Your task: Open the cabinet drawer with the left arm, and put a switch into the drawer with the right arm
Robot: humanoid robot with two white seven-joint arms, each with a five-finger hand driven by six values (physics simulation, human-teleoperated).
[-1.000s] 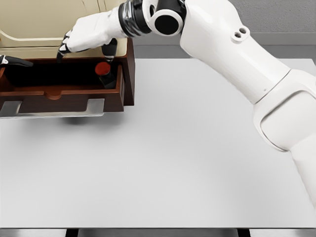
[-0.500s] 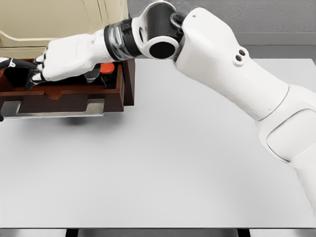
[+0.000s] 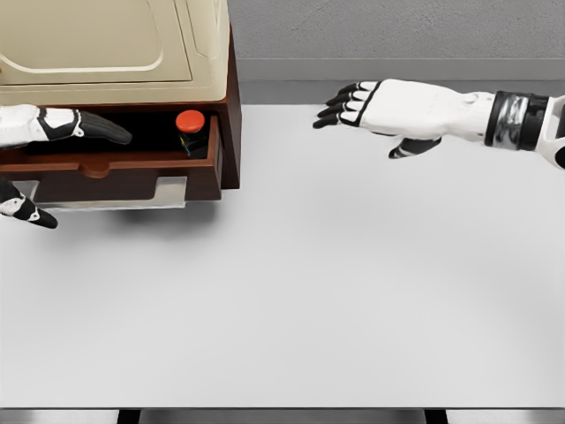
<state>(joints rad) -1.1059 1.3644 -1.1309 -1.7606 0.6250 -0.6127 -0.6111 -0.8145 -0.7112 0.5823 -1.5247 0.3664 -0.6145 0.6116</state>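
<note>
Plain white tabletop (image 3: 291, 300): fills the foreground. Left hand (image 3: 40, 150): at the left edge, only partly in view, fingers extended, one over the drawer's front and one below it, holding nothing. Dark brown wooden drawer (image 3: 115, 172): pulled out from the cabinet. Red-capped black switch (image 3: 191, 131): upright inside the drawer's right end. Right hand (image 3: 388, 110): over the tabletop, well apart from the drawer, fingers spread, empty. Cream-topped brown cabinet (image 3: 115, 44): far left.

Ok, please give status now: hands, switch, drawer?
Right hand open, over table. Left hand at drawer edge, grip unclear. Switch in open drawer. Nothing in the way.
</note>
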